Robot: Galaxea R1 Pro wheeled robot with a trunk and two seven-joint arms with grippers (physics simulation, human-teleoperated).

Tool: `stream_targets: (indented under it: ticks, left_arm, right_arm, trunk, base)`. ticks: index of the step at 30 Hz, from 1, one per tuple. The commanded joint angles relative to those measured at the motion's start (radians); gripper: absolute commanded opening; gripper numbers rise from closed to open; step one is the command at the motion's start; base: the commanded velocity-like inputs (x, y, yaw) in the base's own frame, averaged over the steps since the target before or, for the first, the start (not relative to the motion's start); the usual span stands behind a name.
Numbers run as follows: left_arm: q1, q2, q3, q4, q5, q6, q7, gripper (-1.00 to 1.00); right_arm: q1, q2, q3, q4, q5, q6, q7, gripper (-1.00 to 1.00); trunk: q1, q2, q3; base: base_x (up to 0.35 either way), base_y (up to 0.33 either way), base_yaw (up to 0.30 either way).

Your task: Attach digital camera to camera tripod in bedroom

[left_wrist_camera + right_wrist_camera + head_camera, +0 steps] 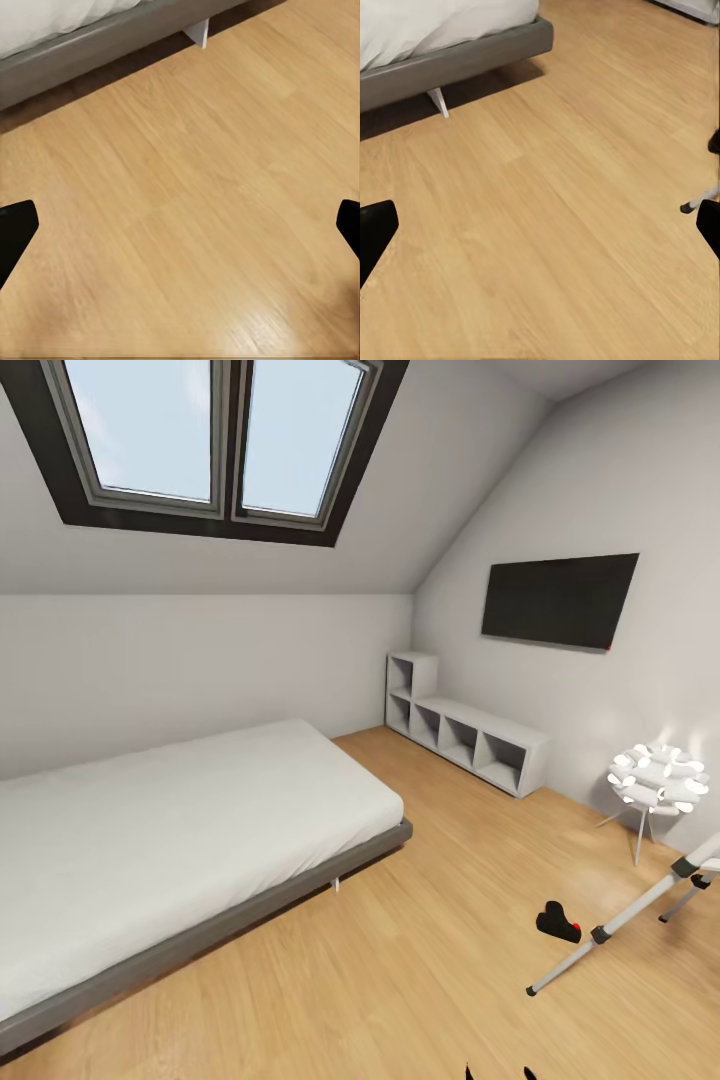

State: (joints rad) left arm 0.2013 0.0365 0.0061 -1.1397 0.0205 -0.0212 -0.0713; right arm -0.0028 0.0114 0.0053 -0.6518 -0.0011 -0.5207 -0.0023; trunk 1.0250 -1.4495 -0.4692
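We look into the bedroom [400, 480] from the head view: a low grey bed [180, 830] on a wood floor [400, 980], two skylights [200, 430] in the sloped ceiling, a dark TV [558, 600] on the wall, a grey shelf unit [465, 735] under it, and a white ball lamp [657, 778] on thin legs.

The camera [558, 923] lies on the floor, small and black with a red spot, near the tripod [640, 905]. We see only part of the tripod: silver legs with black joints slanting in from the picture's edge, one foot resting on the floor just beside the camera. The two are close but apart.

Our left claw [180, 232] hangs over bare floor, its two black fingertips [15, 229] set wide apart with nothing between them. Ahead of it we see the bed's grey frame and one white bed leg [197, 32]. Neither the camera nor the tripod lies near this claw.

Our right claw [540, 232] is likewise spread wide and empty above the floor, fingertips [376, 229] at opposite edges of its view. Beyond it lies the corner of the bed, and off to one side, just past one fingertip, a black tripod foot [687, 208] with a short run of silver leg. A dark shape at that same edge may be the camera; we cannot tell.
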Motion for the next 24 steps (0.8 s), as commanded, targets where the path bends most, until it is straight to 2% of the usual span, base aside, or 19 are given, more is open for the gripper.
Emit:
stream_targets:
  ticks: [1, 3, 5, 14, 24]
  left_arm:
    - [0.000, 0.000, 0.001, 0.003, 0.002, -0.004, -0.004, 1.00]
    - [0.001, -0.002, 0.003, 0.022, 0.002, -0.007, -0.004, 1.00]
    - [0.001, -0.004, 0.004, 0.044, 0.002, -0.008, -0.004, 1.00]
    - [0.001, -0.004, 0.005, 0.077, 0.002, -0.008, -0.004, 1.00]
    - [0.000, -0.004, 0.005, 0.106, 0.002, -0.007, -0.004, 1.00]
  right_arm:
    - [0.000, 0.000, 0.001, 0.000, 0.000, -0.022, -0.001, 1.00]
    - [0.000, 0.002, 0.001, 0.005, 0.000, -0.068, -0.003, 1.00]
    - [0.000, 0.002, 0.001, 0.008, 0.000, -0.084, -0.004, 1.00]
    - [0.000, 0.002, 0.000, 0.048, -0.002, -0.103, -0.001, 1.00]
    - [0.000, 0.003, -0.001, 0.092, -0.003, -0.104, 0.001, 1.00]
  trunk:
    - [0.000, 0.000, -0.001]
    - [0.000, 0.000, -0.001]
    - [0.000, 0.000, -0.001]
    - [0.000, 0.000, -0.001]
    - [0.000, 0.000, -0.001]
  base:
    - [0.000, 0.000, 0.000]
    - [0.000, 0.000, 0.000]
    - [0.000, 0.000, 0.000]
    - [0.012, 0.007, 0.000]
    - [0.231, 0.060, -0.016]
